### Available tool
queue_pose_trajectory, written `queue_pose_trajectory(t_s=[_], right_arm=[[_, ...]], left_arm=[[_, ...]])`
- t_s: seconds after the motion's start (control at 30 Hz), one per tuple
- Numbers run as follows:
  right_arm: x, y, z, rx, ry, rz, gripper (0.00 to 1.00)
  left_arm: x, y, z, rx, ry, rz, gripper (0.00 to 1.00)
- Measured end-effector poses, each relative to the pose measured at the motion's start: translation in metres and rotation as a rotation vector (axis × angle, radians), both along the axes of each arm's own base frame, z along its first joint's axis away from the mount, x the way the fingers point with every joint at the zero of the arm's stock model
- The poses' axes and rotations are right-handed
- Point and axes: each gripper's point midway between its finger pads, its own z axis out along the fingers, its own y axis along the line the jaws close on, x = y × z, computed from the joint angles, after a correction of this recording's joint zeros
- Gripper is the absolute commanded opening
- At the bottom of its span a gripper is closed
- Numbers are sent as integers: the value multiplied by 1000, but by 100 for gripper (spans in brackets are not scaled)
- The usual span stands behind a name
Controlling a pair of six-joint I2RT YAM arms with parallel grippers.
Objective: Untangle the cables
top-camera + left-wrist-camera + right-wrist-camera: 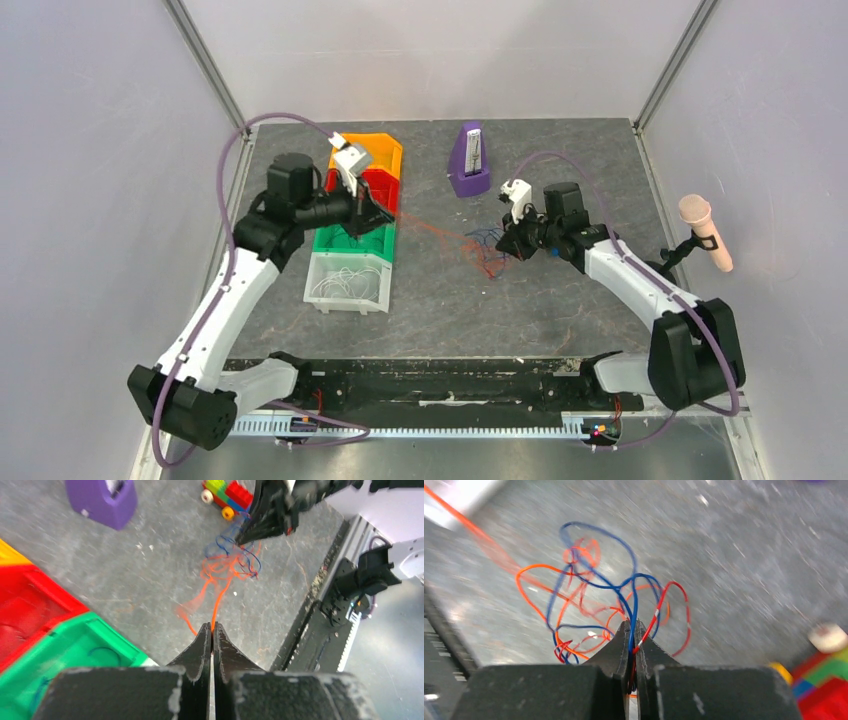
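The cables [478, 250] are a loose knot of orange, blue and red wires held up over the grey table between the arms. My left gripper [378, 214] is above the bins. It is shut [212, 628] on one orange strand [220, 595] that runs taut from its tips to the knot [231, 562]. My right gripper [510, 243] is at the knot's right side. It is shut [632, 628] on a blue wire and a red wire, and the rest of the knot [589, 595] hangs in loops in front of the fingers. The right gripper also shows in the left wrist view [250, 534].
A row of bins stands at the left: yellow [385, 148], red [385, 185], green [335, 240] and a clear one [325, 297] holding white wires. A purple metronome [469, 160] stands at the back. A toy brick car [227, 495] lies to the right of the knot. A microphone [705, 230] is at the right.
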Motion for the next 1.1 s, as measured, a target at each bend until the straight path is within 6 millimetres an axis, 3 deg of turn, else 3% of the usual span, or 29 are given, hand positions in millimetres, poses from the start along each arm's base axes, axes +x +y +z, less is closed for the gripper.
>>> queue_pose_trajectory(t_s=[0.1,0.27,0.37,0.47,0.6,0.7,0.8,0.97,1.1], right_arm=[[1,-19,-27,-95,33,-27,8],[-9,-53,-74,-248,163,-79,11],[-11,-59,-81,-288,176,-77,9],[-11,-62,-85,-304,178,-72,0],[-12,-61,-85,-300,183,-65,0],[-14,-58,-84,-284,189,-56,0],[-16,-55,-84,-267,199,-49,0],[-18,-50,-81,-241,216,-45,0],[-20,-49,-76,-228,212,-47,0]], left_arm=[[6,11,36,-19,-70,16,2],[3,16,108,-71,-259,13,2],[1,17,138,-92,-329,14,2],[7,18,165,-107,-391,26,2],[30,21,189,-95,-452,88,2],[58,24,189,-55,-476,143,2],[97,27,176,11,-493,205,2],[172,38,119,193,-491,293,2],[232,54,59,299,-408,363,2]])
